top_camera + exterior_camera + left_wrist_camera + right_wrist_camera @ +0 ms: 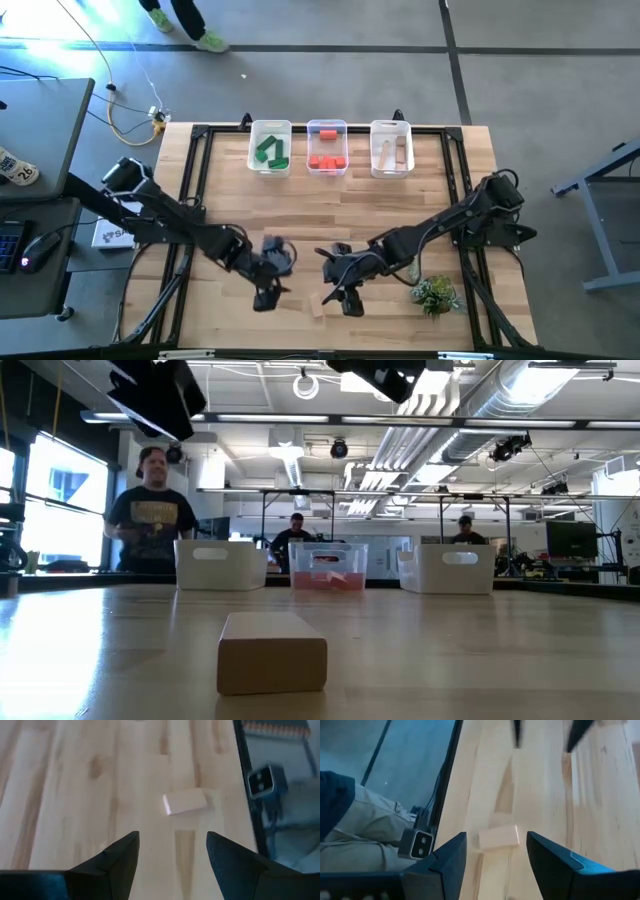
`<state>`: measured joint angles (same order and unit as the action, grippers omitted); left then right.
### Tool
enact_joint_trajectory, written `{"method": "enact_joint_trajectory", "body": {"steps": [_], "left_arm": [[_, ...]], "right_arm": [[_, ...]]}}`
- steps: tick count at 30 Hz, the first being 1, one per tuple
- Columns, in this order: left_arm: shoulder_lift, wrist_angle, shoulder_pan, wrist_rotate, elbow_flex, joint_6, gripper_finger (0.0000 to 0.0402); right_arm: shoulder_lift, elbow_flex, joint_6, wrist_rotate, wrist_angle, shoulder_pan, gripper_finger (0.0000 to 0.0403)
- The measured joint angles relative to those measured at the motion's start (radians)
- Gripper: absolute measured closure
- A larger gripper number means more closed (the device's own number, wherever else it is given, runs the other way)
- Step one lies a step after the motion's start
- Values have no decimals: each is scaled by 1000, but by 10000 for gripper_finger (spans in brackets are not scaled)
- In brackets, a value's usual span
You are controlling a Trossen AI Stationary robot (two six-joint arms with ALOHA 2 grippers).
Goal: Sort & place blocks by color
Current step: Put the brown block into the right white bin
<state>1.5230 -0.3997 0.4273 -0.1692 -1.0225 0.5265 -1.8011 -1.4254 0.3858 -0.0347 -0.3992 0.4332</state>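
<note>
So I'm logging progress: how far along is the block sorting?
Nearly done. Green blocks, red blocks and pale blocks sit in separate bins. One pale block lies loose on the table. Left gripper and right gripper flank it, both open, empty.

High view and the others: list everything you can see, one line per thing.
Pale wood block: one, natural wood, lying alone on the table's near edge between the two tools.
Green blocks: several, in the left bin.
Red blocks: several, in the middle bin.
Pale blocks: a few, in the right bin.
Bins: three, white translucent, in a row at the far edge.
Plant: one, green, near right corner.
Table: one, light wood, black frame.
People: three visible in the low view, beyond the table.
Left tool: open, empty, beside the lone block.
Right tool: open, empty, on the block's other side.
</note>
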Motion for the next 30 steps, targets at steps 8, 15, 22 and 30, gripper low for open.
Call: {"method": "enact_joint_trajectory", "body": {"steps": [8, 15, 22, 30], "left_arm": [[143, 175, 23, 15, 0, -429, 181], [225, 302, 4, 15, 0, -731, 181], [243, 350, -26, 47, 0, -880, 181], [243, 346, -74, 117, -39, -904, 187]], "right_arm": [[0, 0, 47, 33, -56, 6, 210], [6, 0, 89, 101, -57, 6, 210], [54, 0, 89, 268, -78, -1, 210], [104, 0, 112, 350, -80, -38, 210]]}}
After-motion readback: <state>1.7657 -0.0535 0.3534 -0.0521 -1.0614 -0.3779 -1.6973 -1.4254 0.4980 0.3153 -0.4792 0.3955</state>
